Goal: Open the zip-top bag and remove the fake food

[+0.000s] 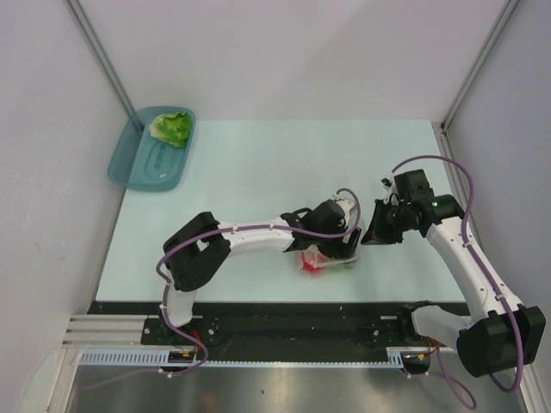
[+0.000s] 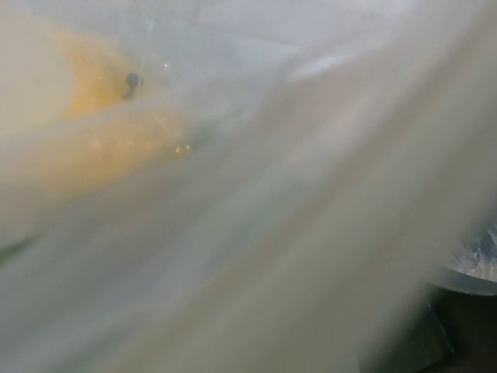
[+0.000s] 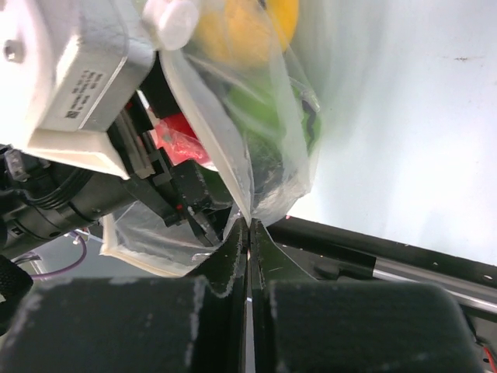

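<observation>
The zip-top bag (image 1: 337,256) hangs between my two grippers above the table's front middle. My right gripper (image 3: 249,224) is shut on a fold of the bag's clear plastic (image 3: 273,175). In the top view it (image 1: 368,232) sits right of the bag. My left gripper (image 1: 343,232) reaches into the bag's open mouth, and its jaws are hidden by plastic. Through the plastic I see a yellow-orange fruit (image 3: 256,23), a green piece (image 3: 264,116) and a small red piece (image 3: 175,136). The fruit (image 2: 85,85) fills the left wrist view's upper left. A green lettuce leaf (image 1: 172,127) lies in the tray.
The teal plastic tray (image 1: 138,168) sits at the table's far left corner. The black front rail (image 1: 284,314) runs just below the bag. White walls and metal posts enclose the table on both sides.
</observation>
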Robot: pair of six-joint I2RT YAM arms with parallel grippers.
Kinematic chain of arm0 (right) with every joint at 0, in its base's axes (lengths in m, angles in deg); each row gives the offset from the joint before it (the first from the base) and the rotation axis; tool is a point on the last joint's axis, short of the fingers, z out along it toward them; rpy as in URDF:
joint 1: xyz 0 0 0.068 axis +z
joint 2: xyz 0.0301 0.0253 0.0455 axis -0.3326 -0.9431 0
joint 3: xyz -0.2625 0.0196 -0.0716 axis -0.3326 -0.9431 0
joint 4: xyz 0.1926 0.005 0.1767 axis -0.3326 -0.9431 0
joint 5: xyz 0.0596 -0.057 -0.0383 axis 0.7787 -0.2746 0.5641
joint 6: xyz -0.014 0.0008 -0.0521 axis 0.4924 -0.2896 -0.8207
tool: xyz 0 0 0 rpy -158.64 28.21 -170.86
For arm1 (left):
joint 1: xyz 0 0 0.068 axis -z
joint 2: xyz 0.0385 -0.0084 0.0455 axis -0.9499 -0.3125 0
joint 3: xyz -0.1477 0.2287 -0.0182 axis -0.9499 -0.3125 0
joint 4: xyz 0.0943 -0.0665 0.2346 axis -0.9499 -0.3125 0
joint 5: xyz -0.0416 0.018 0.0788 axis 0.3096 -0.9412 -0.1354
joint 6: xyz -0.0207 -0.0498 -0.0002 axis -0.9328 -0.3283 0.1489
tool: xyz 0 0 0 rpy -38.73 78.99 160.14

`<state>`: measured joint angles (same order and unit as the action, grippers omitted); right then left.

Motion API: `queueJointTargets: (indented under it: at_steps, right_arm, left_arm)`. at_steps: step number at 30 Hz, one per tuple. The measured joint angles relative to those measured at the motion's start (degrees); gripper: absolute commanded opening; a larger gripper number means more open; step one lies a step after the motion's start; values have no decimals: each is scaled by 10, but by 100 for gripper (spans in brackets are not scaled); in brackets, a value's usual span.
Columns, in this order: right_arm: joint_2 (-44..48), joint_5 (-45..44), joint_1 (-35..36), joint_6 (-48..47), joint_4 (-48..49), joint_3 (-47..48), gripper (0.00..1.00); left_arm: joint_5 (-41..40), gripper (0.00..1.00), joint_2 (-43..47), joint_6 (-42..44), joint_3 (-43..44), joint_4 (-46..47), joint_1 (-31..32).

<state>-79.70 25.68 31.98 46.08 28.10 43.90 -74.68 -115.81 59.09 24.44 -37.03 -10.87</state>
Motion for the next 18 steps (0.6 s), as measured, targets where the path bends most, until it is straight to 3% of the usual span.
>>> queueJointTargets:
  at_steps: [3,7,10,16,18]
  right_arm:
    - [0,0,0,0,0,0,0]
    - [0,0,0,-1,0,0,0]
    - [3,1,0,-1,0,0,0]
    - [7,8,0,0,1,0,0]
    - [8,10,0,0,1,0,0]
  left_arm:
    - [16,75,-11,-1,12,0,-1]
    - [31,50,-16,-2,18,2,-1]
    - [30,37,-9,1,12,0,0]
    - [-5,15,32,11,-10,-58,3]
    - [-18,12,47,17,-12,-82,4]
